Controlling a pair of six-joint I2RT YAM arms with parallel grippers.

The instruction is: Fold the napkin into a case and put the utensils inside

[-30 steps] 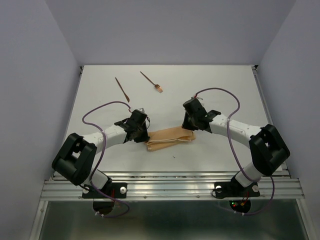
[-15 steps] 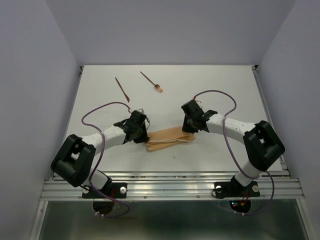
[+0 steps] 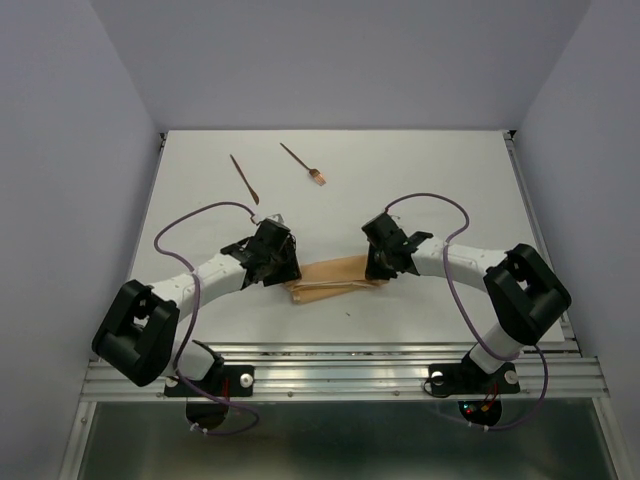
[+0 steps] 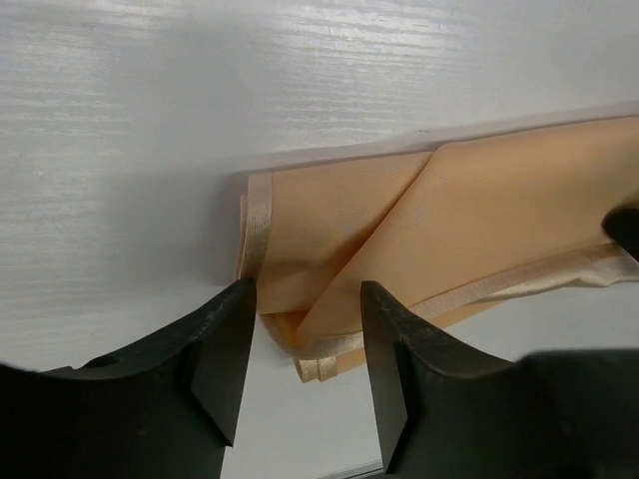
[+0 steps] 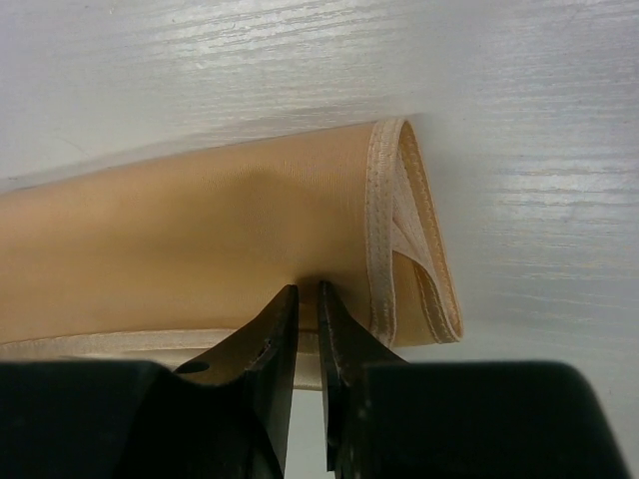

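- The left gripper (image 4: 305, 291) is holding its fingers (image 4: 222, 349) apart, straddling the near left corner of the napkin (image 4: 429, 230) without clamping it.
- The right gripper (image 5: 308, 291) is pinching its fingers almost together on the napkin's near hemmed edge, by its right end.
- The napkin is lying folded into a narrow oblong on the table (image 3: 430, 170), between both grippers.
- The forked utensil (image 3: 303, 166) and the plain utensil (image 3: 244, 178) are lying well apart from it, towards the far left.
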